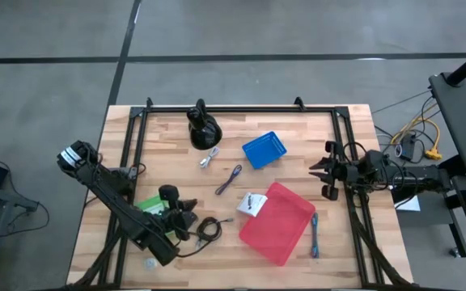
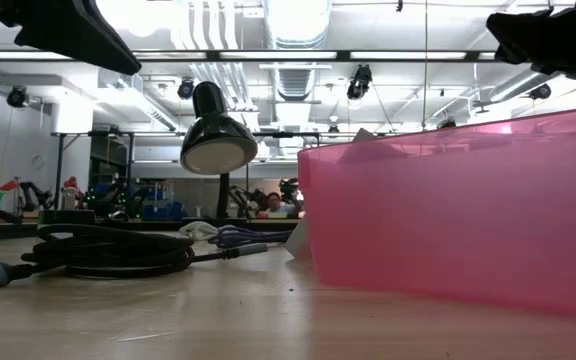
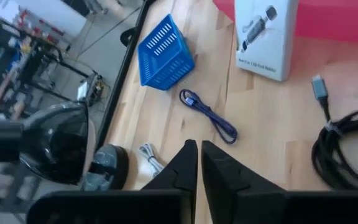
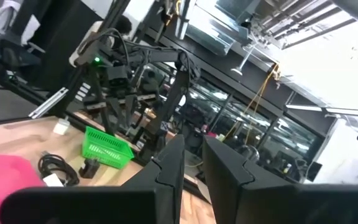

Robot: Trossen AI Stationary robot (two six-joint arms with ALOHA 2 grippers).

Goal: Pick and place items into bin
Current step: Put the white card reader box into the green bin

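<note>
My left gripper (image 1: pixel 191 218) hovers over the near left of the table, shut and empty, just left of the black coiled cable (image 1: pixel 209 229). The purple cable (image 3: pixel 210 115) lies ahead of its fingers, and the silver connector (image 3: pixel 151 155) lies beside the black rounded stand (image 1: pixel 203 129). The white packet (image 1: pixel 252 204) leans against the left wall of the pink bin (image 1: pixel 277 222). A blue cable (image 1: pixel 315 234) lies right of the bin, and a grey disc (image 1: pixel 150 263) lies near the near edge. My right gripper (image 1: pixel 326 171) waits raised at the right edge, narrowly open.
A blue basket (image 1: pixel 263 149) stands right of the stand, and a green basket (image 1: pixel 152 208) sits under my left arm. Black frame rails (image 1: pixel 136 137) run along the left, right and far edges. Bare wood shows between the purple cable and the bin.
</note>
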